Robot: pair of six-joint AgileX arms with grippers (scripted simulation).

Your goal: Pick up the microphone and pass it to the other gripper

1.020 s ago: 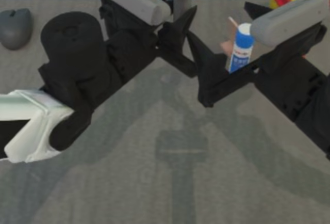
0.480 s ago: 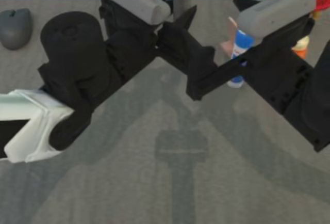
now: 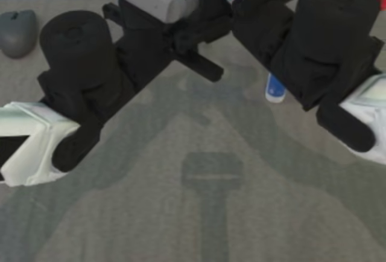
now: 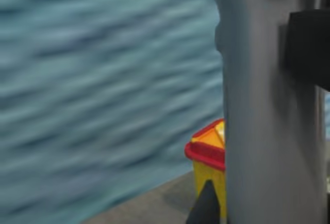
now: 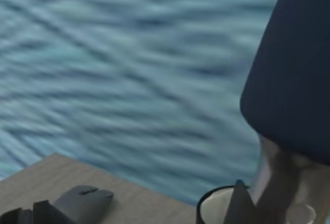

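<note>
Two grippers meet at the far middle of the table point(image 3: 199, 214), above its back edge. The left gripper point(image 3: 202, 14) reaches in from the top view's left, the right gripper point(image 3: 239, 5) from its right, and the two are almost touching.

The microphone point(image 4: 268, 110) stands between them, lifted clear of the table. From above it is nearly hidden among the black links. The left wrist view shows its silver-grey handle close up and running straight up and down. The right wrist view shows the navy head uppermost with the handle below it, so the long axis is upright.

The left gripper appears to be closed on the handle, low down. I judge that from how near the handle sits to its camera, not from a clear sight of both fingers. A black block presses against the handle's upper part in the left wrist view, probably part of the right gripper. Whether the right gripper has closed I cannot tell.

The handover turns on this: the mic lies directly between the two grippers, and the right one must take the free stretch of handle under the head.

A glue stick point(image 3: 274, 88) lies under the right arm, and a grey mouse point(image 3: 17, 31) sits far left.
</note>
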